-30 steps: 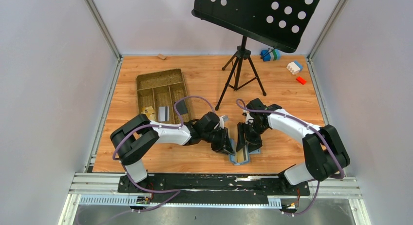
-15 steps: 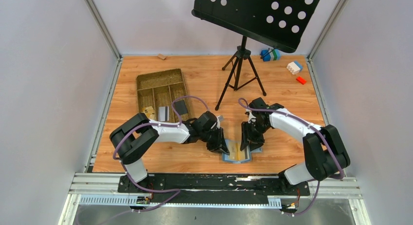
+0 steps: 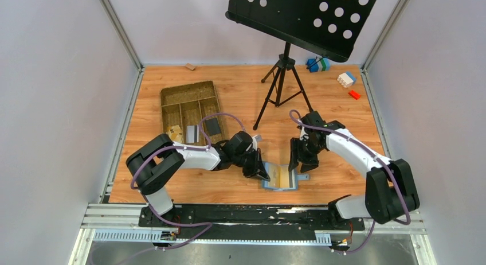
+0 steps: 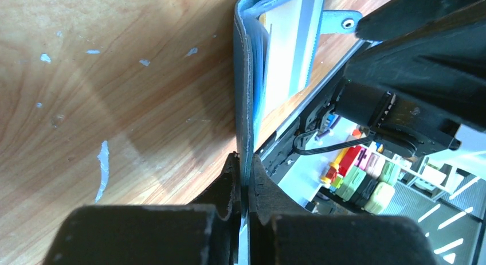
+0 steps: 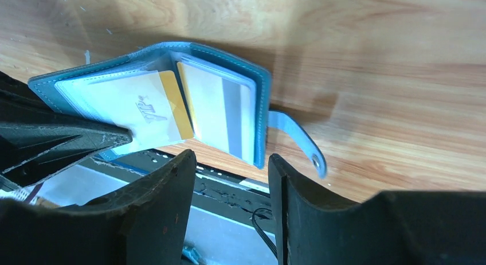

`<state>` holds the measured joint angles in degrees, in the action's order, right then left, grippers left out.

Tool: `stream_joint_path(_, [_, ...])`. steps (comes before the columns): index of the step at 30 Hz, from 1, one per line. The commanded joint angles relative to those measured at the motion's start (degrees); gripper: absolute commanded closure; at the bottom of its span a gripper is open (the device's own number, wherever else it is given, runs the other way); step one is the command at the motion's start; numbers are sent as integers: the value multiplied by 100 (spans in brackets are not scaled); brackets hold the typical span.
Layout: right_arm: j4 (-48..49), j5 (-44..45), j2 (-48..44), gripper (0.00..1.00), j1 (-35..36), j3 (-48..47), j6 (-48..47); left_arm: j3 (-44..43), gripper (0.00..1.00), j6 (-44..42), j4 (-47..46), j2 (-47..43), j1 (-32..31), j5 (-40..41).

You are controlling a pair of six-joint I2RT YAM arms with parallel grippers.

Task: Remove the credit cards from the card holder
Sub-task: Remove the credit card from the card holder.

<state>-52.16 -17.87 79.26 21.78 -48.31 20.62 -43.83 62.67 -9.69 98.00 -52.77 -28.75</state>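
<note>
**Left pincer pins the holder open, right one waits**

The holder [image 3: 279,177] lies open on the desk [image 3: 240,87], close to the near edge, between the two arms. The left pincer [image 4: 243,168] is squeezed tight on the edge of the holder's left cover. I think it does this so the holder cannot flip shut or slide when a card gets pulled.

The right pincer [image 5: 229,160] is about half open and has nothing in it. It hangs just over the holder's right side, near the little tab [image 5: 298,141], and does not seem to touch it. From there it could drop down onto a card.

Inside the holder sit a yellow card [image 5: 175,107] on the left page and a pale card [image 5: 220,107] with a grey stripe on the right page. Both are tucked in see-through pockets. The pale card is the one nearer the right pincer.

Well apart, off to the left, a grey card [image 3: 192,133] and a black card [image 3: 213,126] lie in the brown tray [image 3: 172,96].
</note>
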Motion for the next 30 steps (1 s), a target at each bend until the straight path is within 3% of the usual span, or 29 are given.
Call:
stream_joint_path(1, [-324,512,-544,50,-78,-447,-126,12,100,92,-330,-424,82,-72])
stream_joint_path(4, [-361,391,-899,54,-78,-627,-155,-38,100,159,-333,-589,136,-115])
stream_joint_path(13, [614,-1622,-1308,70,-192,-145,67,-151,100,339,-357,-957,305,-381])
stream_joint_path(23, [1551,-3398,-1968,64,-955,246,488,-63,100,573,-611,-1546,434,-652])
stream_joint_path(30, [1716,-3622,-2307,63,-1018,418,615,-99,100,695,-621,-1823,443,-736])
